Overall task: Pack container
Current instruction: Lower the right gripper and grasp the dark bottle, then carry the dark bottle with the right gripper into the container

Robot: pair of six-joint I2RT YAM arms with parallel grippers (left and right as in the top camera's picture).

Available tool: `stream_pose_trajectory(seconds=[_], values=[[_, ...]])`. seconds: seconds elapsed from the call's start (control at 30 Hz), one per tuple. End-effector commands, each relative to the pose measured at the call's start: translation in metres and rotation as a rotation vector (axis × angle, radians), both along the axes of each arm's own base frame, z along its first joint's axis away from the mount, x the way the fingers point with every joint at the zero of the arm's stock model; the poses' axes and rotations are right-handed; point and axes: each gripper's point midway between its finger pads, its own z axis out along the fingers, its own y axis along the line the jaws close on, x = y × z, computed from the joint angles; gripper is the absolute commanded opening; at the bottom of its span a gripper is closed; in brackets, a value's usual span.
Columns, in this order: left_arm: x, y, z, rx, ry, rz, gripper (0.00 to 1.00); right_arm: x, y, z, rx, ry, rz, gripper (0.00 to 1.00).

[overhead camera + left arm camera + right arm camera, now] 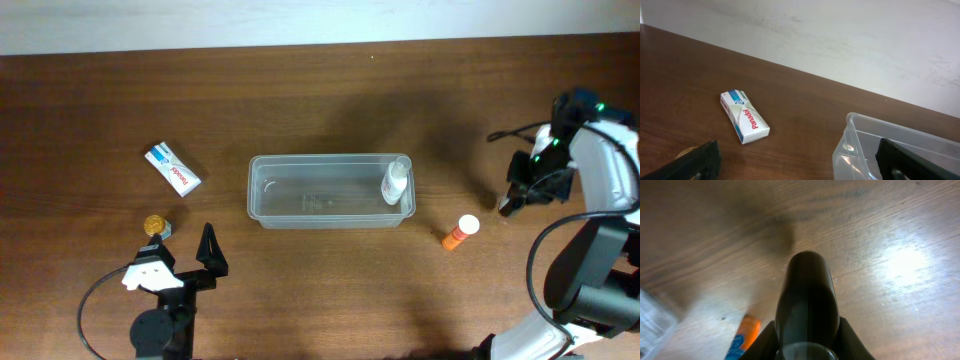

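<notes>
Right gripper (pixel 510 203), right of the container (pixel 256 192), clamps what appears to be a dark cylinder (pixel 805 295). Next: lift it into the container. Left gripper (pixel 180 256): open.

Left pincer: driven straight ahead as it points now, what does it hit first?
Probably nothing at first: bare table between the Panadol box and the container. The left pincer is open; the box sits just left of its midline. Depth unclear.

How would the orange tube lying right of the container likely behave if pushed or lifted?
Lying on its side and apparently round, the orange tube would probably roll when nudged. Being small beside the container, it is likely light.
</notes>
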Motion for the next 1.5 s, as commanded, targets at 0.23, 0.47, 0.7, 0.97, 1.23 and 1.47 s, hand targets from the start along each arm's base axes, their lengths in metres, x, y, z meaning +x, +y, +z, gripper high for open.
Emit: stream_pose_trajectory(seconds=[0.23, 0.47, 0.7, 0.97, 1.23, 1.47], values=[[0.0, -0.001, -0.001, 0.008, -0.003, -0.008, 0.99, 0.029, 0.031, 0.117, 0.144, -0.285, 0.039, 0.23], [0.0, -0.001, -0.001, 0.008, -0.003, -0.008, 0.99, 0.027, 0.086, 0.202, 0.35, -0.573, 0.15, 0.23], [0.0, -0.001, -0.001, 0.007, -0.003, -0.008, 0.99, -0.001, 0.165, 0.262, 0.366, -0.763, 0.426, 0.23], [0.0, -0.001, -0.001, 0.007, -0.003, -0.008, 0.99, -0.008, 0.211, 0.237, 0.195, -0.666, 0.563, 0.24], [0.0, -0.001, -0.001, 0.007, -0.003, -0.008, 0.99, 0.009, 0.248, 0.173, 0.067, -0.517, 0.558, 0.24], [0.0, -0.001, -0.001, 0.007, -0.003, -0.008, 0.99, 0.029, 0.271, 0.106, -0.024, -0.364, 0.509, 0.24]])
